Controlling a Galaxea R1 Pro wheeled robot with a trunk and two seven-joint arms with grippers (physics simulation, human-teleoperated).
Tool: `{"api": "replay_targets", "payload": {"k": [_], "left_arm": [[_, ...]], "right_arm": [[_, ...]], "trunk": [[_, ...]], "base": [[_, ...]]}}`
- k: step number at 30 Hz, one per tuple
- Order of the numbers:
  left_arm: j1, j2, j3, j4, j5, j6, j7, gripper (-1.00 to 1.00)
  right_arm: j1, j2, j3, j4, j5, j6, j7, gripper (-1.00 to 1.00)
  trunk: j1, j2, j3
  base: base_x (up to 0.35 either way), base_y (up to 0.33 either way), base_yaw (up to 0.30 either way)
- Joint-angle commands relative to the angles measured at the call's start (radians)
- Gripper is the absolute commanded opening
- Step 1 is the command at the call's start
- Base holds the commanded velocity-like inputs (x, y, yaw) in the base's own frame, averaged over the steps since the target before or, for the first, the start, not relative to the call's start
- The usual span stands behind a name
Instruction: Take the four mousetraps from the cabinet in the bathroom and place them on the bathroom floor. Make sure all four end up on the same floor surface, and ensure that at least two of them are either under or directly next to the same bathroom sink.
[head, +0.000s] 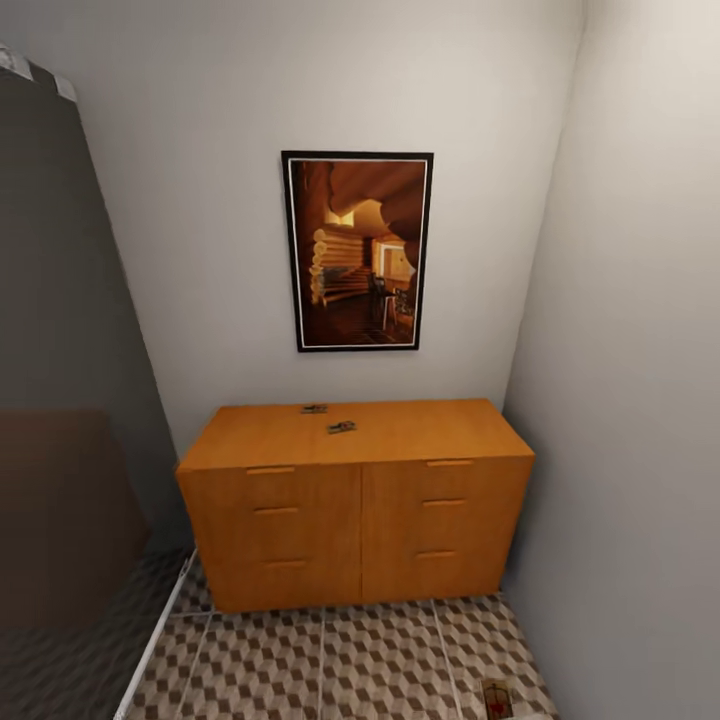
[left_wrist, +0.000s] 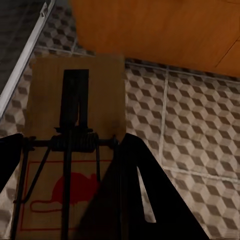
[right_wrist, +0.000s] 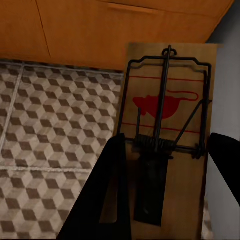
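Note:
Two mousetraps lie on the flat top of the orange-brown cabinet, near its middle. My left gripper is shut on a third mousetrap, whose tan board sits between the dark fingers above the bathroom floor. My right gripper is shut on another mousetrap, red mouse print up, close to the grey wall. A mousetrap also shows low over the tiles at the bottom right edge of the head view.
A framed picture hangs above the cabinet. A dark glass shower screen with a white floor rail closes off the left. The grey side wall runs along the right, leaving a narrow strip of cube-patterned tiles before the cabinet.

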Motion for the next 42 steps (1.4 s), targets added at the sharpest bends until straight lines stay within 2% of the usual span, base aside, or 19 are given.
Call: {"api": "replay_targets", "payload": {"k": [1, 19, 42], "left_arm": [[-0.001, -0.001, -0.004, 0.004, 0.008, -0.003, -0.006, -1.00], [-0.001, -0.001, -0.006, 0.004, 0.008, -0.004, -0.006, -1.00], [-0.001, 0.002, -0.006, 0.004, 0.008, -0.005, -0.008, -1.00]], "right_arm": [[-0.001, 0.000, -0.008, 0.004, 0.011, -0.005, -0.006, -1.00], [-0.001, 0.000, -0.008, 0.004, 0.011, -0.005, -0.006, -1.00], [-0.001, 0.000, -0.009, 0.004, 0.011, -0.005, -0.006, -1.00]], "trunk": [[0.000, -0.001, 0.000], [0.000, -0.001, 0.000], [0.000, -0.001, 0.000]], "base": [[-0.336, 0.100, 0.284], [-0.318, 0.096, 0.292], [-0.015, 0.005, 0.297]]}}
